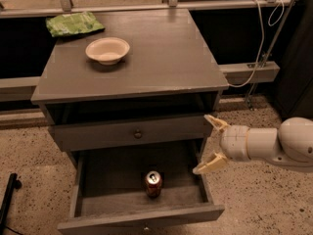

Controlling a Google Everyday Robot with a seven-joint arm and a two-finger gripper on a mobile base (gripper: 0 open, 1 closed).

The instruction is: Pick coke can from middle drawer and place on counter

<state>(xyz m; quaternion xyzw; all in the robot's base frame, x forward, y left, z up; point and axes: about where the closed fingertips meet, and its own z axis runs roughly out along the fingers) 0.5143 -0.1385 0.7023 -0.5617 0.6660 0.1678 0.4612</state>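
Camera view looks down on the cabinet from its front. My claw [202,144] is at centre right of the frame, just off the cabinet's right front corner. Its two tan fingers [211,163] are spread wide, one above the other, with nothing between them. The upper tip sits level with the knobbed front [98,136]. The lower tip crosses the right wall of the drawer in the frame; how high above it I cannot tell. My white arm [274,143] runs off the right edge.

The can [153,183] stands upright on the floor of the drawer [76,192], which is pulled out at the bottom of the frame. It is about midway between the side walls and nearer the front panel, silver top up. It lies to the lower left of my claw, and neither finger touches it.

The counter [161,58] fills the upper middle of the frame. A pale bowl [107,50] rests on its upper left part. A green bag [74,23] lies behind the bowl at the back left corner, apart from it. A white cable [258,38] hangs at upper right. Speckled floor [254,204] shows on both sides of the cabinet.
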